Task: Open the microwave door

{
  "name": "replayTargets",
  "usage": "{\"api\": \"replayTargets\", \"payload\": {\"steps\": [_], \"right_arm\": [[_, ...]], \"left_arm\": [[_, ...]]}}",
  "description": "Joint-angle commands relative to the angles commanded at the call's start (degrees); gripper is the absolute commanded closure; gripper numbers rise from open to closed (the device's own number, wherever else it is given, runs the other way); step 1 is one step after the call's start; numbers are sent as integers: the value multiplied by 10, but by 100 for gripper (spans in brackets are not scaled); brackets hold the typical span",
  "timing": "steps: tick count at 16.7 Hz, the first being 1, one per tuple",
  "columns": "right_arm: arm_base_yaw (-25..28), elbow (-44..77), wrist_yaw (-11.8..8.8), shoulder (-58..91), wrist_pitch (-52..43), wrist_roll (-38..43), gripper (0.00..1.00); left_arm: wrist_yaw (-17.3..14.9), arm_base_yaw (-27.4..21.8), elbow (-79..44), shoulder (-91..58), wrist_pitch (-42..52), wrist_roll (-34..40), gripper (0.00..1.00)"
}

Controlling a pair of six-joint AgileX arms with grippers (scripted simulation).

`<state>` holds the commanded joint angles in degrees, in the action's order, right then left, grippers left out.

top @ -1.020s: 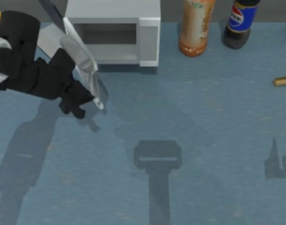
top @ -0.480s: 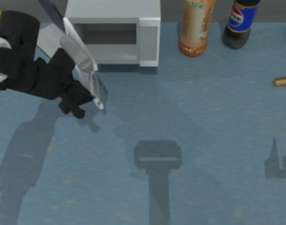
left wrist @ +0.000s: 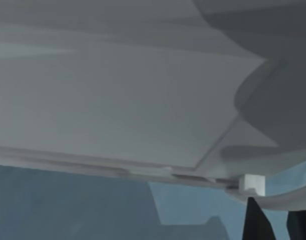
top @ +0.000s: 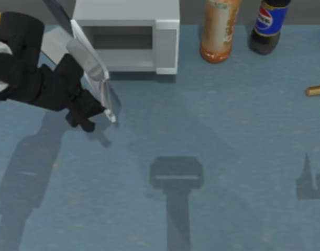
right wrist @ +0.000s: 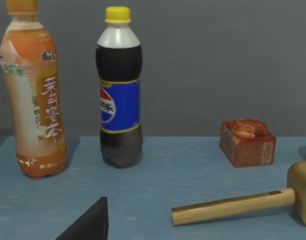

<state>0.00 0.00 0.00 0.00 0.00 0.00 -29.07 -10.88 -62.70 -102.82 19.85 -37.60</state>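
Nothing has moved: our left gripper [top: 99,112], fingers pinching the microwave door [top: 91,68] left of the microwave [top: 128,36], should pull steadily, arcing outward.

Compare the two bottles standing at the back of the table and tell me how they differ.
The tea bottle holds a pale orange drink; the cola bottle holds a dark, nearly black one. The tea bottle has an orange cap and an orange-and-white label, while the cola bottle has a yellow cap and a blue label. The tea bottle looks wider and taller than the cola bottle. Both stand upright, capped, side by side but apart.
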Motion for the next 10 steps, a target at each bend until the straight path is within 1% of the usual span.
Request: {"api": "replayTargets", "payload": {"steps": [4, 10], "right_arm": [[0, 0, 0, 0, 0, 0, 0], [0, 0, 0, 0, 0, 0, 0]], "left_arm": [[-3, -2, 3, 0, 2, 0, 100], [-21, 14, -10, -4, 25, -43, 100]]}}
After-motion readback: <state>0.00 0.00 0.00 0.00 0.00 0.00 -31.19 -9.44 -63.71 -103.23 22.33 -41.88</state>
